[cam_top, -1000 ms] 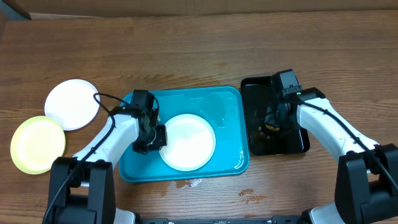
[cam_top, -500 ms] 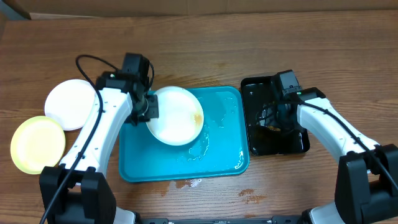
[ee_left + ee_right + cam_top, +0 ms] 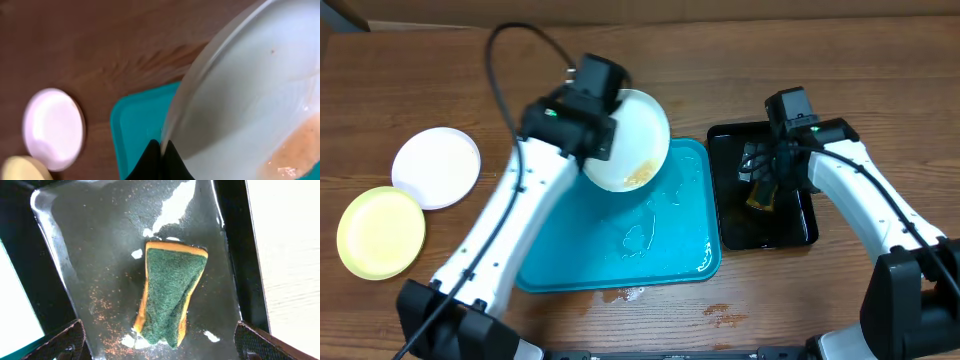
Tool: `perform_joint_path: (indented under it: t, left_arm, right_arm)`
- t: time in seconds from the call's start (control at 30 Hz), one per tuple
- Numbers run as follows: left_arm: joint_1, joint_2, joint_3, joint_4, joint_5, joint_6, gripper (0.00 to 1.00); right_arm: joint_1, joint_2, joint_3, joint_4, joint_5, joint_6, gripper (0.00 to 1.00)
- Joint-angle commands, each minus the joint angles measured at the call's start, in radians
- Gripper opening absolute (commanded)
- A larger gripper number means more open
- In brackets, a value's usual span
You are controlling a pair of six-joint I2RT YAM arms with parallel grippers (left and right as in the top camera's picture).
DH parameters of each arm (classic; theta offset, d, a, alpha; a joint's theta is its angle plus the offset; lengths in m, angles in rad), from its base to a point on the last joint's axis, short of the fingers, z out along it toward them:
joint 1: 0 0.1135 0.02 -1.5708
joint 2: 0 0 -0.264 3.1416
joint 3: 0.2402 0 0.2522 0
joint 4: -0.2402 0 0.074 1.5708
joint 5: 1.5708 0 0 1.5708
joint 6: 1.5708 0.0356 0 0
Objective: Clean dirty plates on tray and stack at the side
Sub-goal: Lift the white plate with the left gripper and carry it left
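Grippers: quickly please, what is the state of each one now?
Left gripper: shut on the white plate, tilted over the turquoise tray.
Right gripper: jaws open, empty, above the green sponge in the black tray.

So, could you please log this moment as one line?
left tool: shut on plate, tilted over blue tray | right tool: open above sponge in black tray

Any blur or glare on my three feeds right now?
Overhead: evenly lit and sharp except for the motion-blurred left arm, with wet sheen on the turquoise tray. Left wrist: soft throughout, the lifted plate filling the frame close up, the white plate on the table blurred. Right wrist: crisp on the sponge, white glare on the wet black tray.
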Motion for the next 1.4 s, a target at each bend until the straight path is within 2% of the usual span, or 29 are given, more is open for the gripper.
perform_joint_path:
  t: [0.0,0.17,0.4,0.57,0.77,0.9,0.93,1.07,1.27,1.37]
  left_arm:
    - [-0.13,0.008,0.028,0.033,-0.278,0.141,0.04]
    - [-0.265,0.027,0.027,0.064,-0.438,0.203,0.04]
    - [-0.364,0.043,0.027,0.068,-0.615,0.207,0.04]
    - [-0.365,0.044,0.027,0.069,-0.623,0.197,0.04]
    - [-0.355,0.044,0.027,0.076,-0.607,0.124,0.04]
    - [-0.307,0.044,0.027,0.075,-0.468,0.054,0.04]
    - [-0.251,0.044,0.027,0.074,-0.332,0.015,0.04]
    - [-0.101,0.044,0.027,0.071,-0.074,-0.063,0.04]
    - [0.227,0.044,0.027,0.046,0.383,-0.111,0.04]
    - [0.401,0.044,0.027,-0.002,0.47,-0.147,0.04]
  right_arm:
    - [-0.067,-0.016,0.017,0.0,-0.174,-0.071,0.97]
    - [-0.168,-0.016,0.017,0.0,-0.401,-0.14,1.0]
    - [-0.261,-0.016,0.017,0.0,-0.476,-0.145,1.0]
    - [-0.261,-0.016,0.017,0.008,-0.478,-0.145,1.0]
    - [-0.261,-0.016,0.017,0.009,-0.471,-0.145,1.0]
    - [-0.261,-0.016,0.017,0.009,-0.471,-0.145,1.0]
    - [-0.261,-0.016,0.017,0.009,-0.471,-0.145,1.0]
    - [-0.261,-0.016,0.017,0.009,-0.471,-0.145,1.0]
    - [-0.261,-0.016,0.017,0.009,-0.471,-0.145,1.0]
    - [-0.261,-0.016,0.017,0.009,-0.471,-0.145,1.0]
